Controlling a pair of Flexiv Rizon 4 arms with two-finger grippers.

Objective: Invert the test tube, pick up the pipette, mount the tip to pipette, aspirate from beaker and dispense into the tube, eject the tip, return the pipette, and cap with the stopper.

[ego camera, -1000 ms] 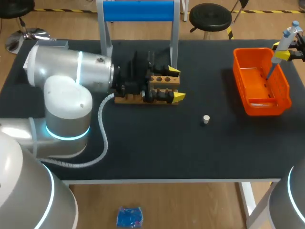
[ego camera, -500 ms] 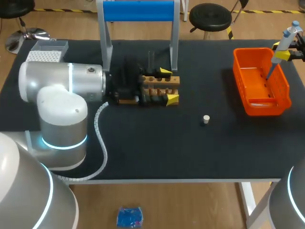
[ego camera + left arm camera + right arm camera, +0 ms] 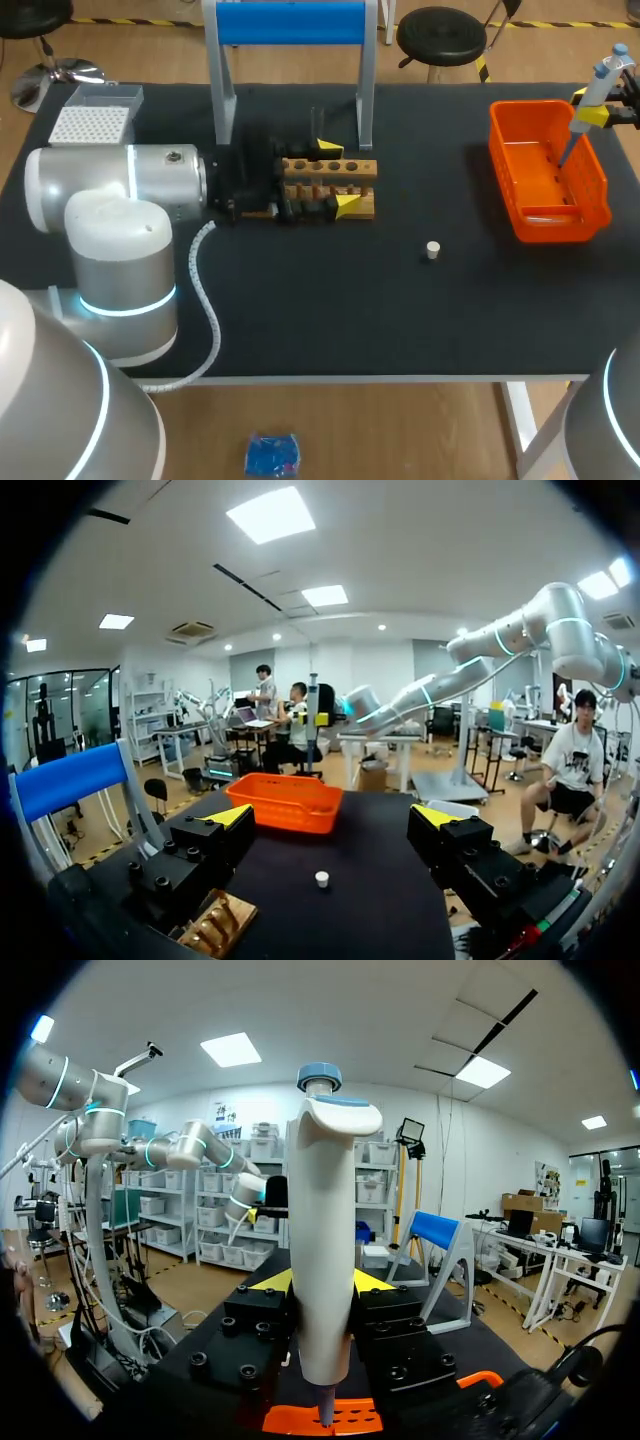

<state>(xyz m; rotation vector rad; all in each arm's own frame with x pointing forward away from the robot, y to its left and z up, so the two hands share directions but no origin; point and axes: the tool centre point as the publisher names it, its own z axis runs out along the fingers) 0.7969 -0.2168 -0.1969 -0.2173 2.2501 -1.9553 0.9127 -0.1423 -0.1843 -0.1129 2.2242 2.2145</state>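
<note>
Pipette held over the basket, left arm at the rack

My right gripper [image 3: 588, 106] [image 3: 322, 1282] is clamped on the pipette [image 3: 603, 75] [image 3: 325, 1240], upright, its shaft pointing down into the orange basket [image 3: 597, 196] [image 3: 470, 1380]. My left gripper [image 3: 338, 177] [image 3: 338, 825] hangs with fingers spread wide and nothing between them, over the wooden rack [image 3: 350, 168] [image 3: 215, 927] at mid-counter [image 3: 330, 310]. The white stopper [image 3: 432, 250] [image 3: 321, 879] lies ahead of it, well apart, between rack and basket.
</note>
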